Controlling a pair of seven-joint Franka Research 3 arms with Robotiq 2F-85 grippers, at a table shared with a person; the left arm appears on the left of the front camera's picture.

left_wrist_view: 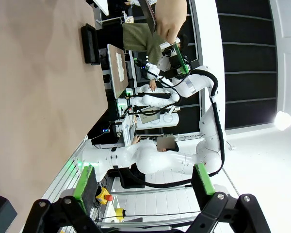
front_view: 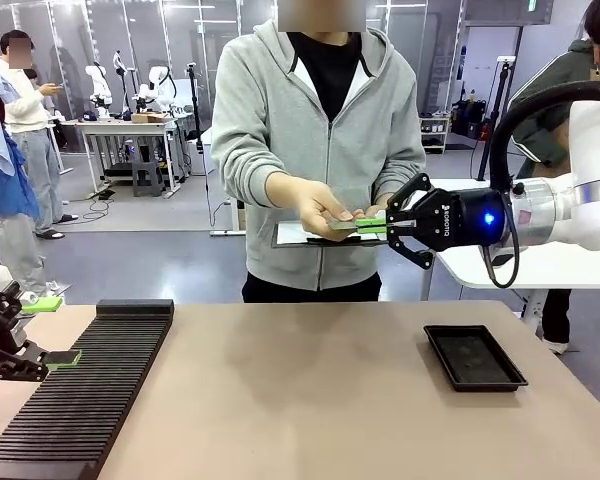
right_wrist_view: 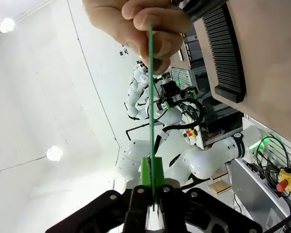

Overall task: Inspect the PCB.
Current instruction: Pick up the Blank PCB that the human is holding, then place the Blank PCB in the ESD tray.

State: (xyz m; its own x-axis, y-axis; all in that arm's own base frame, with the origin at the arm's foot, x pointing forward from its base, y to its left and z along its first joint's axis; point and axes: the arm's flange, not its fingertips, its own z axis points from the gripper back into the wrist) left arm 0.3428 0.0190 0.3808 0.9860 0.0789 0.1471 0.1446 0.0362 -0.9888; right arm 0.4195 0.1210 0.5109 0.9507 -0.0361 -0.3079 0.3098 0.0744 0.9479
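Right gripper: squeezing tight on one end of the PCB, both green pads pressed onto the thin board. Holding it flat and high in the air, well above the table, over at the far side in front of the person. Sharing the board with the person's hand, pinching the other end with thumb on top. Hanging just over a clipboard with white paper, held at the person's tummy. Looking like a thin green line in the right wrist view, running from the shut pads up into the person's fingers.

Left gripper: held up in the air at the near left side of the table, green pads wide apart, holding nothing. Waiting just beside a long black ribbed rack lying on the table.

Lying on the right side of the table: a shallow black tray, well apart from the PCB and from both grippers.
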